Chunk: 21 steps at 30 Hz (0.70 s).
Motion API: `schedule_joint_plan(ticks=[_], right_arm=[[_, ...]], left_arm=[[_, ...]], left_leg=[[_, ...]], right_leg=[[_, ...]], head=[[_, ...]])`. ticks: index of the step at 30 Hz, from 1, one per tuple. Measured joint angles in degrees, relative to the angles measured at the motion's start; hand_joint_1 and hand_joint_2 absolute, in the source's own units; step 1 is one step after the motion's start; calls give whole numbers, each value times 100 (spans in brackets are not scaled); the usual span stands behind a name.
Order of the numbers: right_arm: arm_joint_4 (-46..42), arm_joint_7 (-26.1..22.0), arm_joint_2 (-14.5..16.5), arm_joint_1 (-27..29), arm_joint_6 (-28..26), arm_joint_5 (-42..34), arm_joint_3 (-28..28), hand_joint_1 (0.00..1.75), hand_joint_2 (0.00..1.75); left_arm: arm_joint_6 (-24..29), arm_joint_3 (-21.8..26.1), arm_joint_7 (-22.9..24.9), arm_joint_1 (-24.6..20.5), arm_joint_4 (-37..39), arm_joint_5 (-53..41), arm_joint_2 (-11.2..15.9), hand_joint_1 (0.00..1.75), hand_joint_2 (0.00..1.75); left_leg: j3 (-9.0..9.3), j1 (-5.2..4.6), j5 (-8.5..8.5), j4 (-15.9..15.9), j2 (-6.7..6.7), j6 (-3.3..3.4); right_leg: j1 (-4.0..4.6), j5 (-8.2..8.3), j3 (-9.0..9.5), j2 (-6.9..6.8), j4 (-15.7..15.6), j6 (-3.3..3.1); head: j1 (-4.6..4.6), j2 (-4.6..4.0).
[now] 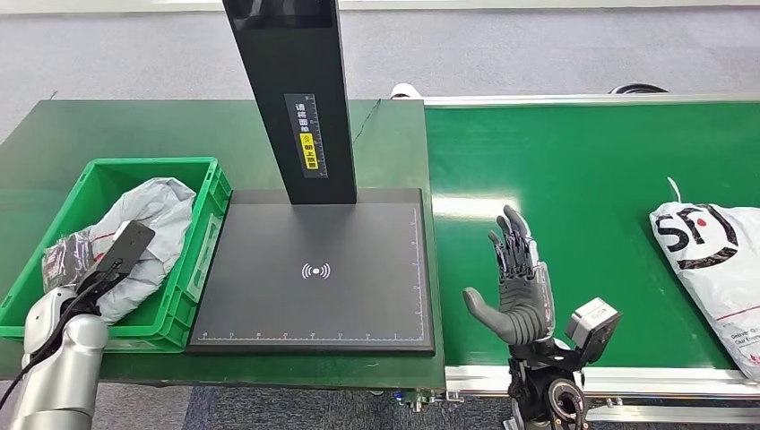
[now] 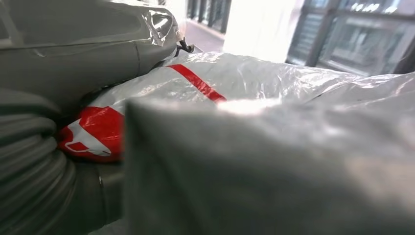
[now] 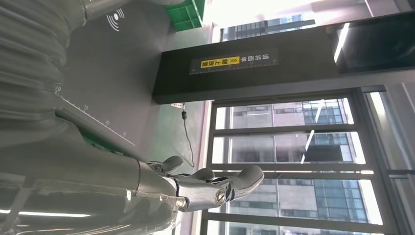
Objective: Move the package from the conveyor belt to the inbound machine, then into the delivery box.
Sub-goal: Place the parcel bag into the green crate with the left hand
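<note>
The right hand [image 1: 518, 287] hovers low over the near part of the conveyor belt [image 1: 574, 170], just right of the inbound machine [image 1: 315, 269], its fingers spread wide and pointing away from the robot, thumb out toward the machine, holding nothing. The next package [image 1: 712, 269], a white poly mailer, lies on the belt well to the right of that hand, its long axis running roughly near to far with a slight slant; bold black "SF" lettering with a red stroke can be read on it, and the small print below is too fine to make out. It lies out to the hand's right side, on the back-of-hand side, so the right hand is plainly the nearer one and, in my judgement, must travel sideways along the belt to reach it. Left of the machine, the left hand [image 1: 112, 255] is down in the green delivery box [image 1: 202, 233] against a grey package [image 1: 152, 215] lying there; whether its fingers grip that bag I cannot tell, as the left wrist view is blurred grey plastic with a red mark. Farther back, the machine's black column [image 1: 296, 90] carries a yellow and white label in Chinese characters, and its scanning plate bears a white wireless symbol.
</note>
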Motion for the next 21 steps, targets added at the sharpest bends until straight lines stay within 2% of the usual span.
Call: schedule_joint_plan(ticks=[2,4,6,8,12,17,21], right_arm=[[13,0,3,-3,0,2,4,0,175],[20,1,3,-4,-4,2,6,0,175],[25,4,3,-4,-15,2,7,0,175],[30,7,2,-4,-37,-5,9,0,175],[32,7,-3,-3,-70,-50,28,0,175],[32,7,-7,-2,-81,-68,54,0,175],[32,9,-11,3,-111,-109,63,0,175]], left_arm=[[2,70,32,-40,153,50,20,161,175],[3,119,58,-78,290,86,38,103,175],[63,143,40,-105,404,116,49,28,175],[241,154,-49,-115,471,166,48,2,175],[670,155,-303,-116,453,259,37,0,175],[761,154,-364,-114,370,311,24,0,175],[1228,152,-825,-80,176,643,-16,0,175]], left_leg=[[0,0,0,0,-1,0],[0,0,0,0,-1,0],[0,0,0,0,-1,0],[0,0,0,0,-1,0],[0,0,0,1,-6,0],[1,0,0,1,-5,0],[1,0,0,1,-6,0]], right_leg=[[0,0,0,0,0,0],[0,0,-1,0,0,0],[0,0,-1,0,0,0],[0,0,-1,-1,0,0],[0,0,0,-2,0,0],[0,0,0,-2,0,0],[0,0,0,-2,0,0]], head=[[0,0],[1,0],[1,0],[0,0],[0,0],[-1,0],[1,0]])
